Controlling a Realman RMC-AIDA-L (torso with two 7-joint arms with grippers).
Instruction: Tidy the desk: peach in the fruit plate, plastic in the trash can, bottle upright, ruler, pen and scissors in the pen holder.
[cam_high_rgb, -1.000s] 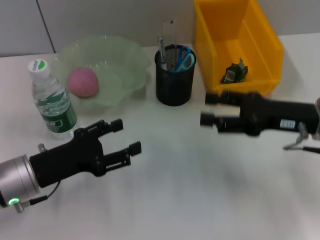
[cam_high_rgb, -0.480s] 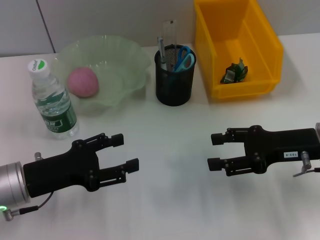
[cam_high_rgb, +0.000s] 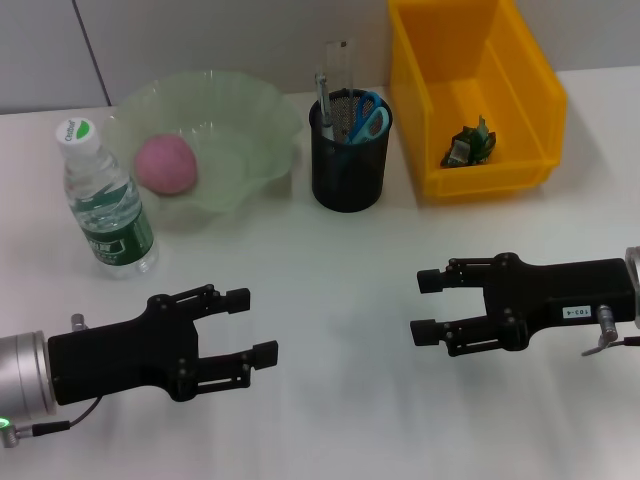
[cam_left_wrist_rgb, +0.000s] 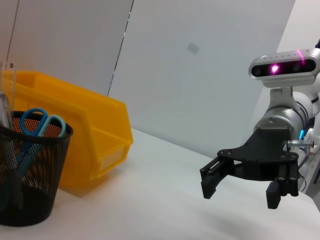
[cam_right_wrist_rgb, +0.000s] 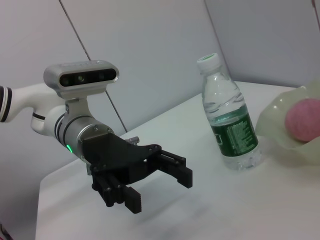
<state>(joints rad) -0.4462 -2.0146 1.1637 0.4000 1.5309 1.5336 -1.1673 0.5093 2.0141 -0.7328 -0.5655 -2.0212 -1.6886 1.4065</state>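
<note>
The pink peach lies in the pale green fruit plate; the right wrist view shows the peach too. The bottle stands upright left of the plate. The black mesh pen holder holds the blue-handled scissors, the clear ruler and the pen. Crumpled green plastic rests inside the yellow trash can. My left gripper hovers open and empty over the near left of the desk. My right gripper hovers open and empty at the near right.
The left wrist view shows the pen holder, the scissors, the yellow trash can and the right gripper. The right wrist view shows the left gripper and the bottle.
My right gripper has drawn back from beside the yellow trash can toward the desk's near side. The left gripper has also slid back a little. No object has moved.
</note>
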